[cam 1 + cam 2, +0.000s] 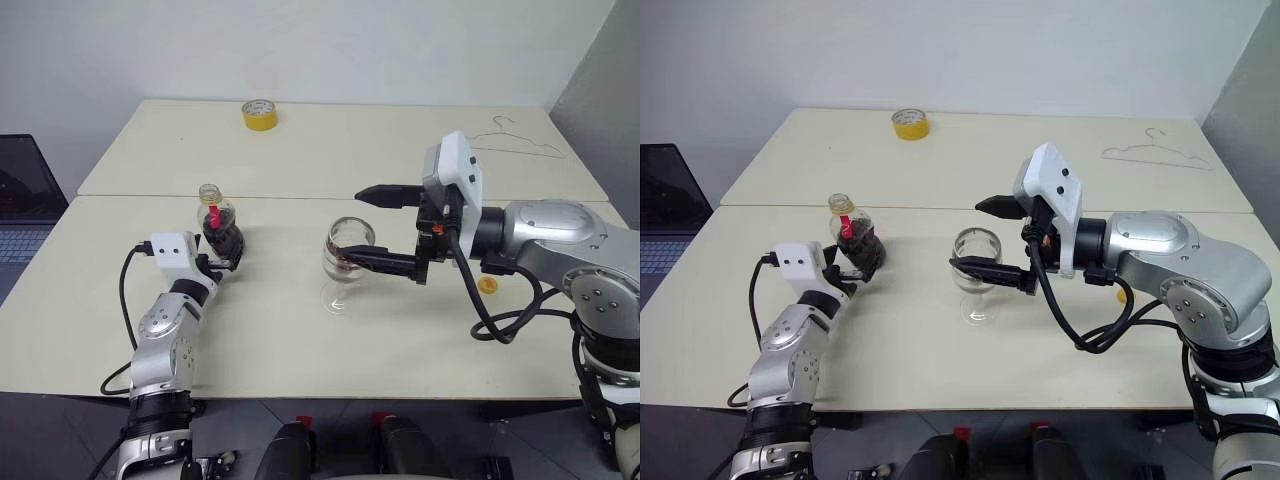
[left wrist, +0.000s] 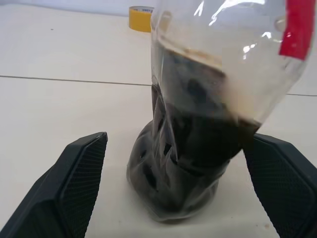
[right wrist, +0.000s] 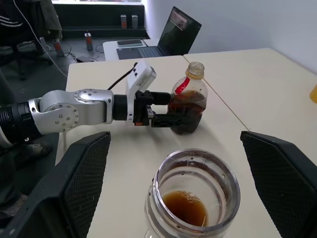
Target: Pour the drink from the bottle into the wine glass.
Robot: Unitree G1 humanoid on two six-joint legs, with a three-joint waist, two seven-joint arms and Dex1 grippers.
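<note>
Left gripper (image 1: pixel 225 257): at about 8 o'clock on the near table, fingers spread wide to either side of the bottle, clear gap on the left side only in the left wrist view; gripping nothing.
Wine glass (image 1: pixel 345 268): upright near the centre of the near table, at 3 o'clock from the bottle, well apart from it.
Drink in the glass (image 3: pixel 185 207): shallow reddish-brown pool at the bottom of the bowl.
Right gripper (image 1: pixel 385 228): spread wide, pointing toward 9 o'clock; lower finger (image 1: pixel 385 263) right at the glass bowl, upper finger (image 1: pixel 392 195) above and behind the rim; contact with the glass impossible to settle; bowl between the fingers in the right wrist view, gaps on both sides.
Bottle (image 1: pixel 220 228): upright on the near table, at 9 o'clock from the glass; neck open, red label (image 2: pixel 298 26) at the neck.
Drink in the bottle (image 2: pixel 190 148): dark, almost black, filling the lower body.
Yellow-orange cap (image 1: pixel 487 285): small, lying on the table at 3 o'clock from the glass, partly behind the right arm.
Wire hanger (image 1: pixel 520 143): flat on the far table, at 2 o'clock.
Yellow tape roll (image 1: pixel 259 114): on the far table, at 11 o'clock.
</note>
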